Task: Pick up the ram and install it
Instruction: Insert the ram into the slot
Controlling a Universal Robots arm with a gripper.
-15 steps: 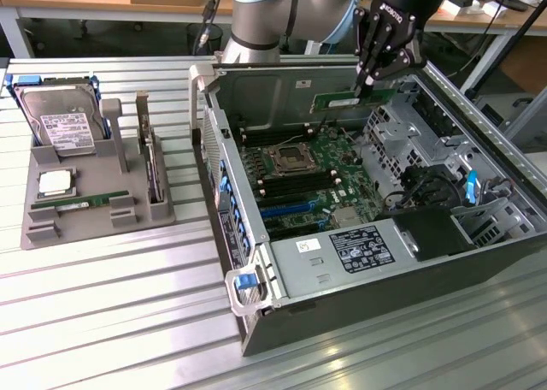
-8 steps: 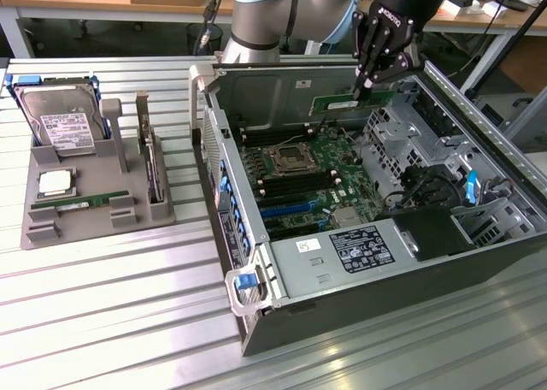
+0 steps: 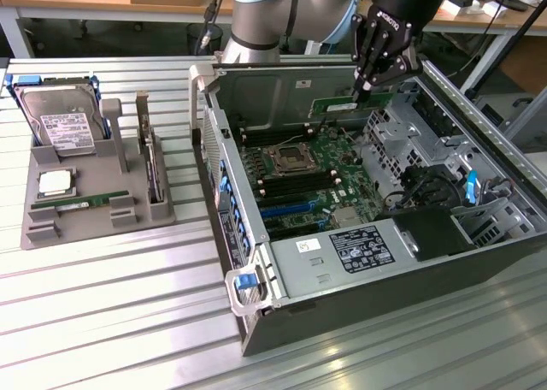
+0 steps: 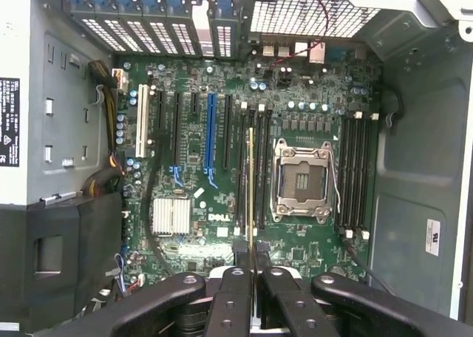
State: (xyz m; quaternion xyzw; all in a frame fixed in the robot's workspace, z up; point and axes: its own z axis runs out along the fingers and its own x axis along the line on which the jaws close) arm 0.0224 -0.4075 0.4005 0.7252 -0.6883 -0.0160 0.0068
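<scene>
My gripper (image 3: 362,89) is shut on the ram (image 3: 338,106), a thin green circuit-board stick held level above the far side of the open computer case (image 3: 256,330). In the wrist view the ram (image 4: 251,182) appears edge-on as a thin line between my black fingers (image 4: 235,281), and the gripper (image 4: 252,261) hangs over the long black memory slots (image 4: 260,167) beside the empty CPU socket (image 4: 303,182). The ram is still above the motherboard (image 3: 299,172) and not touching it.
A grey parts tray (image 3: 38,232) at the exterior view's left holds a silver hard drive (image 3: 60,121), a CPU (image 3: 55,182), another green memory stick (image 3: 81,203) and an upright dark expansion card (image 3: 152,163). Drive cages (image 3: 402,142) and cables crowd the case's right side.
</scene>
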